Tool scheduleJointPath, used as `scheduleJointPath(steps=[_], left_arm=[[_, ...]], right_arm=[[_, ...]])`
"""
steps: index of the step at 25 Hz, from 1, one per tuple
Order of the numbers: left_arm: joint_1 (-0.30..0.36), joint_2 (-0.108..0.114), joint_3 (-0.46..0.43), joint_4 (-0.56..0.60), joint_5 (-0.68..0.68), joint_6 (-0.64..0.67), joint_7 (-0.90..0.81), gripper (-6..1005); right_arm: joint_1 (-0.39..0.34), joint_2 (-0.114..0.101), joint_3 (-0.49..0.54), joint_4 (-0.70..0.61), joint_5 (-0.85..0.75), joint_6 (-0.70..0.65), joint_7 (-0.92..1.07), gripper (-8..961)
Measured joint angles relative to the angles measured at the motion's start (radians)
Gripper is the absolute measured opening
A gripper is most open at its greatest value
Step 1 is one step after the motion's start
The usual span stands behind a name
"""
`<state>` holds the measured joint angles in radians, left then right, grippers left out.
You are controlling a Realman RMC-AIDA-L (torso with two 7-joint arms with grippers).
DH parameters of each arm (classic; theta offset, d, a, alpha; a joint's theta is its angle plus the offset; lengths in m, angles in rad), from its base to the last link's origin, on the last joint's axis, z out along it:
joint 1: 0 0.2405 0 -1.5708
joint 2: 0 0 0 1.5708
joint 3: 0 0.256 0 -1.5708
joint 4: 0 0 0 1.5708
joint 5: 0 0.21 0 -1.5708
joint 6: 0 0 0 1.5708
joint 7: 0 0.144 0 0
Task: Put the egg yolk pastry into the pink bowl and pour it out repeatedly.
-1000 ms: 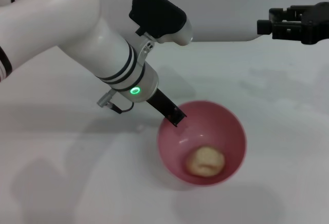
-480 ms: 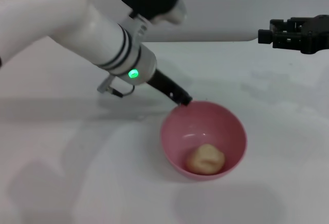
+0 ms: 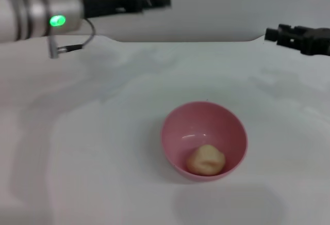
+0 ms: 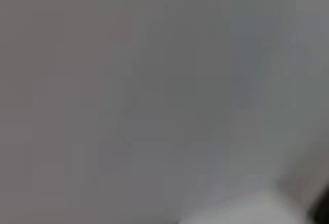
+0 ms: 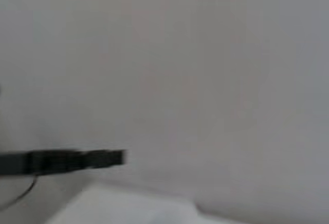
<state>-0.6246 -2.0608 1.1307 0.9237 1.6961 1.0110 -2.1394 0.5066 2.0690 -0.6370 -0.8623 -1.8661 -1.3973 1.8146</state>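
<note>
Head view, going left to right: the left arm is stretched out nearly level across the upper left, high above the bench (image 3: 77, 147), with a green light glowing on its wrist and a thin cable looping under it. The left claw (image 3: 154, 1) points toward the right and sits well apart from everything on the bench. It's smeared in this shot, so I honestly can't tell if its fingers are apart or together, though nothing seems to be in it.

Moving toward the middle, the pink bowl (image 3: 178, 132) stands upright on the white bench, by itself, nothing touching it. The egg yolk pastry (image 3: 205, 160) lies inside on the bowl's floor, tucked toward the near-right side of the wall, dented top facing up.

Far right, the right claw (image 3: 278, 33) pokes in from the edge at about the height of the bench's back line, pointing left, well away from the bowl. Same story here: can't make out how its fingers stand.

Left wrist view is just grey blur, nothing usable. Right wrist view is mostly blank wall, with the left claw (image 5: 105, 158) showing as a dark bar poking out level, above a pale strip that's probably the bench edge.
</note>
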Motion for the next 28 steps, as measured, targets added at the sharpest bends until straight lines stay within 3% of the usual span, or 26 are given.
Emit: scheduleJointPath(steps=[3,5,7,10,14,16,18,20,24,28], left_arm=[[0.063,0.002,-0.104,-0.131,-0.346,0.066,0.26,757],[0.099,0.001,-0.183,-0.233,-0.543,0.144,0.417,774],[0.129,-0.002,-0.252,-0.318,-0.685,0.219,0.554,792],[0.173,-0.006,-0.315,-0.403,-0.817,0.292,0.824,809],[0.206,-0.013,-0.323,-0.504,-0.892,0.308,1.328,808],[0.202,-0.014,-0.324,-0.594,-0.912,0.305,1.611,808],[0.198,-0.014,-0.327,-0.626,-0.919,0.305,1.692,808],[0.188,-0.015,-0.352,-0.725,-0.934,0.305,1.917,808],[0.189,-0.016,-0.373,-0.764,-0.937,0.306,1.955,807],[0.196,-0.015,-0.376,-0.779,-0.938,0.286,1.942,809]], right_arm=[[-0.023,-0.001,0.031,0.127,0.193,0.044,-0.118,545],[-0.04,-0.001,0.068,0.216,0.364,0.054,-0.214,545],[-0.063,-0.001,0.121,0.366,0.633,0.056,-0.339,545],[-0.081,-0.001,0.152,0.509,0.885,0.057,-0.454,545],[-0.097,0.004,0.166,0.671,1.107,0.058,-0.735,545],[-0.098,0.006,0.158,0.727,1.116,0.055,-0.93,545],[-0.093,0.008,0.15,0.802,1.109,0.054,-1.162,545],[-0.079,0.015,0.162,0.895,1.117,0.052,-1.385,545],[-0.048,0.019,0.19,1.027,1.127,0.049,-1.641,545],[-0.038,0.017,0.193,1.044,1.117,0.047,-1.668,545]])
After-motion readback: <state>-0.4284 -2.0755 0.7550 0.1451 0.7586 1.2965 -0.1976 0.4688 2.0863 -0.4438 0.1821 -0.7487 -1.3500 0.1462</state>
